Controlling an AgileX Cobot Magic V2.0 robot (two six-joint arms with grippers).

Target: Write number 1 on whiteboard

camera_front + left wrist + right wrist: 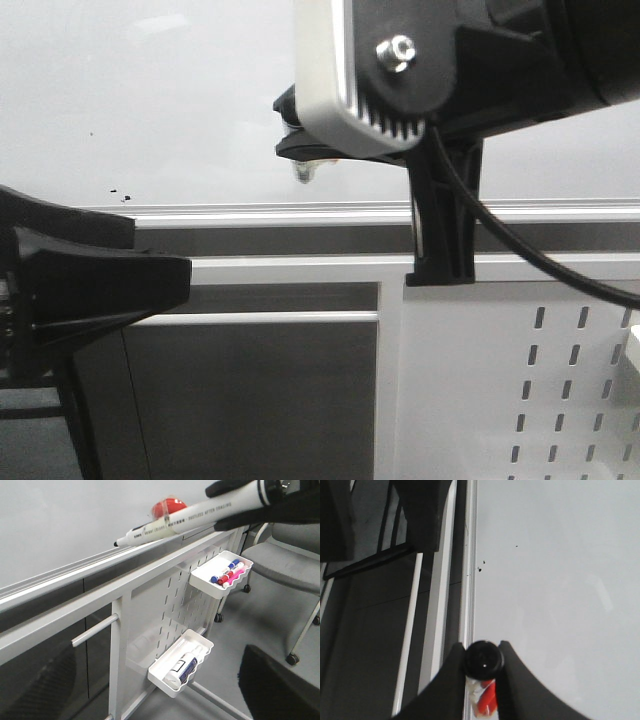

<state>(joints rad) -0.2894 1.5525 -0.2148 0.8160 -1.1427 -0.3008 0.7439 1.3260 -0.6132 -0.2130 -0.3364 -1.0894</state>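
Right gripper [482,667] clamps the marker [190,517]; whiteboard [150,100] bears no stroke yet. Left gripper's [100,285] state unclear. Press tip squarely, draw straight.

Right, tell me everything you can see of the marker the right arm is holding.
The marker is a whiteboard pen with a white barrel carrying a line of small black print, a bare black tip with no cap on it, and a black rear end. The right tool is clamped on that rear part. The pen lies nearly level, tip toward the whiteboard, just above the board's aluminium rail. Whether the tip touches the board cannot be told.
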